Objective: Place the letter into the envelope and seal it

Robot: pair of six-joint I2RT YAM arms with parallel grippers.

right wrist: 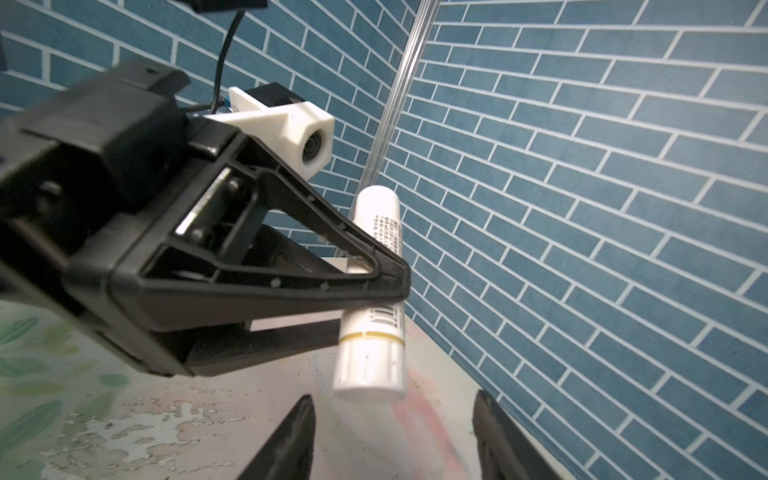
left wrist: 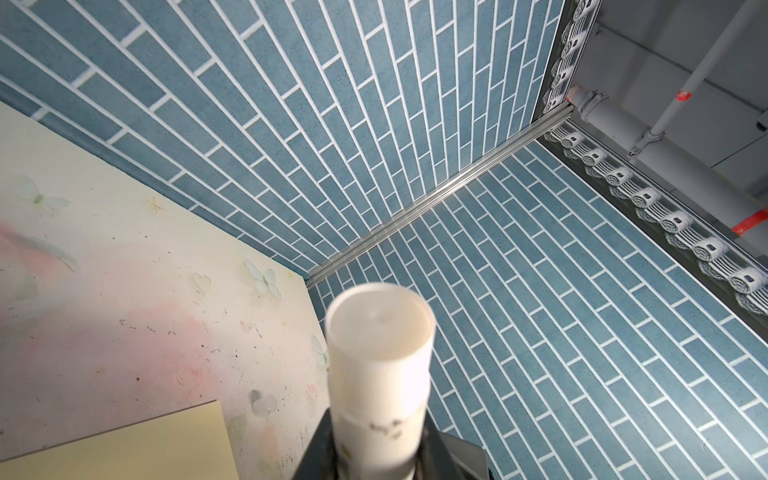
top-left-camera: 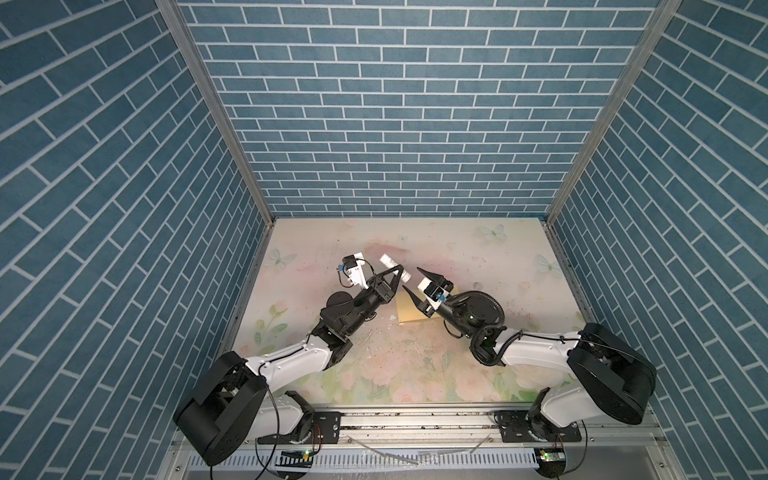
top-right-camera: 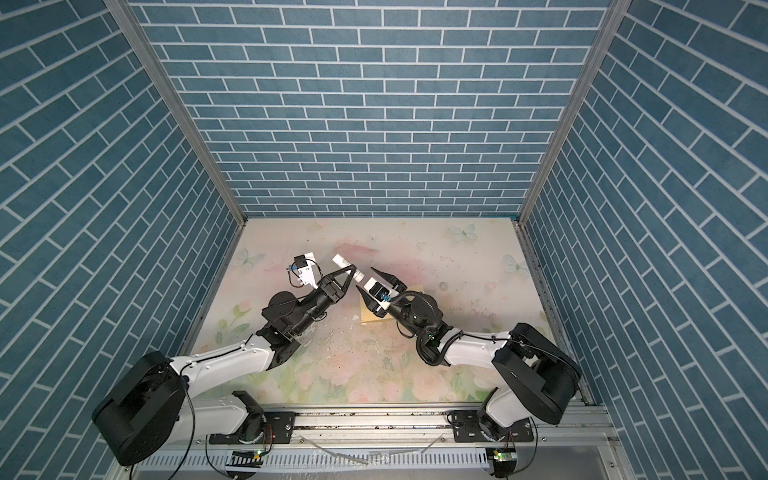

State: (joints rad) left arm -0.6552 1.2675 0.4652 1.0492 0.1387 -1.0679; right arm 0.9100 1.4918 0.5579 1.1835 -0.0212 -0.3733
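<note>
The envelope (top-left-camera: 409, 312) lay flat on the table (top-left-camera: 478, 257), near its middle. The left gripper (top-left-camera: 400, 269) pinched a glue stick (top-left-camera: 388, 261); the right gripper (top-left-camera: 411, 280) was spread.

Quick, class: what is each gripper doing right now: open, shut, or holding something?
Left gripper: shut on the white tube, held off the table.
Right gripper: open, holding nothing.

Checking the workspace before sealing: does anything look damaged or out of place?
The floral table mat is scuffed and flaking near its middle, on the robot's side of the yellow envelope. Nothing else stands out.
</note>
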